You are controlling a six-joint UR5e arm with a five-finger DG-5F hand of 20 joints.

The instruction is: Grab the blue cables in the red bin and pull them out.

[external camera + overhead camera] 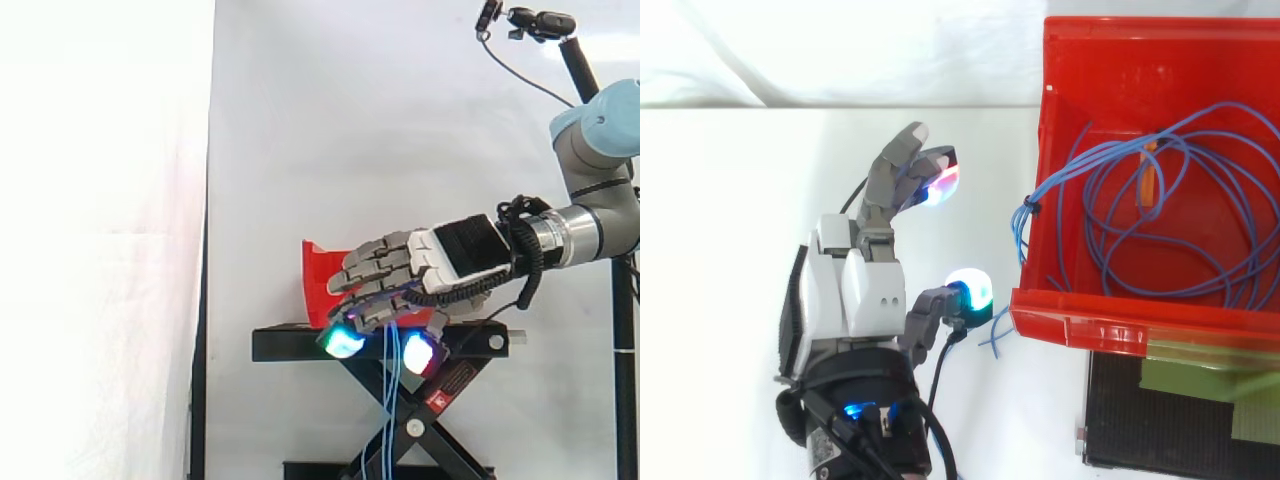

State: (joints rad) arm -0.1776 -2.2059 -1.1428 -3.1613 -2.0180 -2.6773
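Observation:
The blue cables (1025, 210) lie in loose loops inside the red bin (1110, 60). One tied bunch drapes over the bin's left wall. In the side view these blue cables (392, 400) hang straight down past the black stand. My hand (860, 290) is outside the bin, to the left of that wall, with a small gap to the draped bunch. A short blue loop pokes out just below the bin's near left corner. In the side view my hand (455, 250) covers most of the red bin (318, 280), and the hanging strands pass beneath it.
The bin rests on a black scissor stand (290, 345) in front of the white curtain. A small orange piece (1150, 180) lies among the cable loops. A camera on a black pole (545, 22) stands at the upper right of the side view.

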